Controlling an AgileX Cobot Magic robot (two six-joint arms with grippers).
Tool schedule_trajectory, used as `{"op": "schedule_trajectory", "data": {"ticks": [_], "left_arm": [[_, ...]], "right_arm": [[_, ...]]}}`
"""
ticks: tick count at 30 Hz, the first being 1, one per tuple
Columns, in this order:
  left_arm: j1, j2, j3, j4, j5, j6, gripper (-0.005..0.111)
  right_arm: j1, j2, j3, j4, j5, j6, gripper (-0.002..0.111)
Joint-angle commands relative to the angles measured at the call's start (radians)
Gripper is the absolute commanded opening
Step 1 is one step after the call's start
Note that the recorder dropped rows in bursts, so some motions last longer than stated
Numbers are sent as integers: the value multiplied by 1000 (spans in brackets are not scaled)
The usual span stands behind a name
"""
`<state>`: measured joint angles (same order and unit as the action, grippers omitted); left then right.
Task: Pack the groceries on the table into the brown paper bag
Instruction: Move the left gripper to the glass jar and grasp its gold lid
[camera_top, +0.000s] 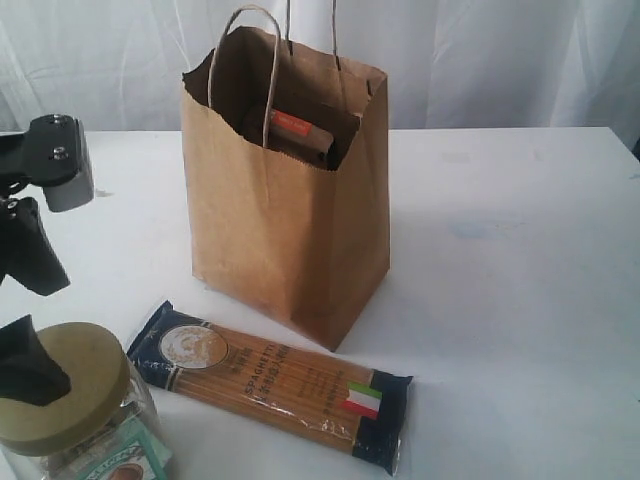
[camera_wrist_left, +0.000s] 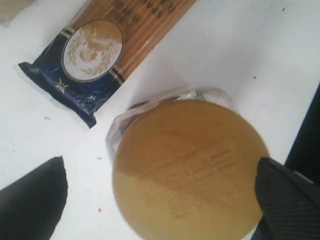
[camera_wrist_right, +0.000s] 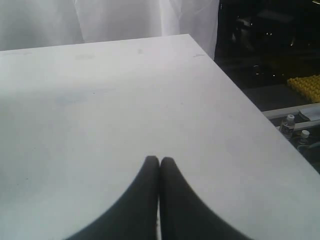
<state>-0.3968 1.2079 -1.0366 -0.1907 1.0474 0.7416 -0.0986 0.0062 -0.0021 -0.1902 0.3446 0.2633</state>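
**Now astride the jar: a wide, hard, breakable load**

Closest in, the left gripper (camera_wrist_left: 161, 167) has its two dark fingers (camera_wrist_left: 31, 200) spread wide, one on either side of the round lid of the gold-lidded glass jar (camera_wrist_left: 187, 170). They are not clamped on it. One pad sits at the lid's rim, but I cannot tell whether it touches.

The jar stands upright in the lower left corner of the exterior view, on the table (camera_top: 500, 300). It is probably the heaviest and least forgiving item: stiff glass, smooth sides, a broad lid that takes nearly the whole spread of the fingers. The likely best hold is across the lid's edge or on the glass just under it, squarely centred so the jar cannot swing or slip. It should be lowered, not dropped.

Just beside the jar, toward bottom centre, the long blue-ended spaghetti pack (camera_top: 275, 385) lies flat. It looks light and brittle, and a grip near its middle would suit it.

Behind that, at centre frame, the brown paper bag (camera_top: 290, 230) stands open with the orange-labelled brown pouch (camera_top: 300, 135) already inside. Its soft walls and loop handles could snag a wide jar.

Well apart, the right gripper (camera_wrist_right: 159, 165) has its fingers pressed together on nothing, over bare table.
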Motion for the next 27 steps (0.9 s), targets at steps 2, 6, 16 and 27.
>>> {"op": "schedule_trajectory", "data": {"ticks": [2, 6, 16, 27], "left_arm": [[-7, -9, 58, -33, -12, 84, 105], [-7, -9, 63, -60, -10, 103, 105], [-7, -9, 63, -91, 29, 177, 105], [-7, -9, 186, -52, -13, 360, 105]], "right_arm": [[-8, -6, 2, -2, -1, 3, 0], [-8, -6, 2, -2, -1, 3, 0], [-8, -6, 2, -2, -1, 3, 0], [-8, -6, 2, -2, -1, 3, 0]]}}
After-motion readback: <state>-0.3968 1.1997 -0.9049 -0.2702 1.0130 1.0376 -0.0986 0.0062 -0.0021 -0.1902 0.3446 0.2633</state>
